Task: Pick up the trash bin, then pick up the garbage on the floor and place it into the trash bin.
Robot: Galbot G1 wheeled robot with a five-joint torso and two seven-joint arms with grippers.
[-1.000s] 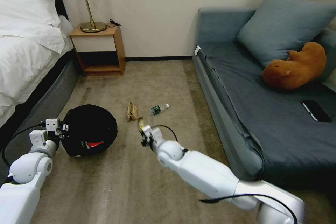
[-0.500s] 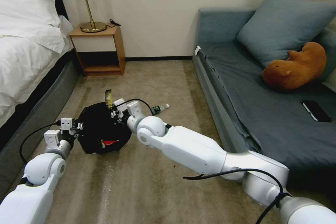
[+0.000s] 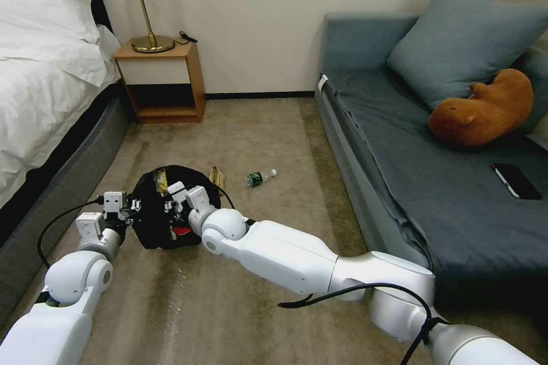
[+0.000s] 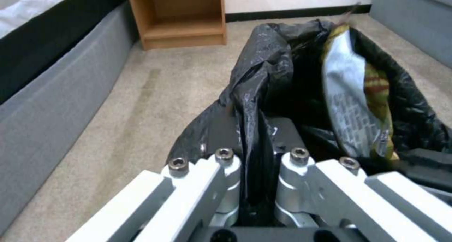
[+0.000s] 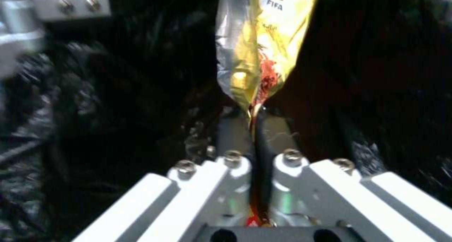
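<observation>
Clamped tight on the black-bag rim of the trash bin point(image 3: 171, 211), near side toward the bed: left gripper point(image 4: 252, 143), jaws closed to a sliver w/ a fold of glossy liner pinched between the pads, bin tilted w/ its mouth toward the camera, just above or on the floor point(image 3: 257, 131); cannot tell which. Reaching in over the bin's mouth from the sofa side: right gripper point(image 5: 254, 123), jaws likewise pressed nearly together, gripping the bottom edge of the yellow-brown snack wrapper point(image 5: 261, 47), foil lining showing, body of the wrapper hanging inside the dark liner. Seen from the left wrist: same wrapper standing along the bag's inner wall, silver side out. Low inside the bin, in the head view: red snack wrapper point(image 3: 181, 232). Lying on the carpet just beyond the bin's far rim, partly hidden by it: crumpled tan paper bag point(image 3: 216, 174). A little farther toward the sofa point(image 3: 399, 182), on its side: small clear bottle point(image 3: 260, 177) w/ green label. On the sofa seat, well apart from the litter: black phone point(image 3: 516, 180), brown plush toy point(image 3: 482, 108) against the blue cushion. In the bkgd by the bed: wooden nightstand point(image 3: 162, 82) w/ brass lamp point(image 3: 149, 23).
</observation>
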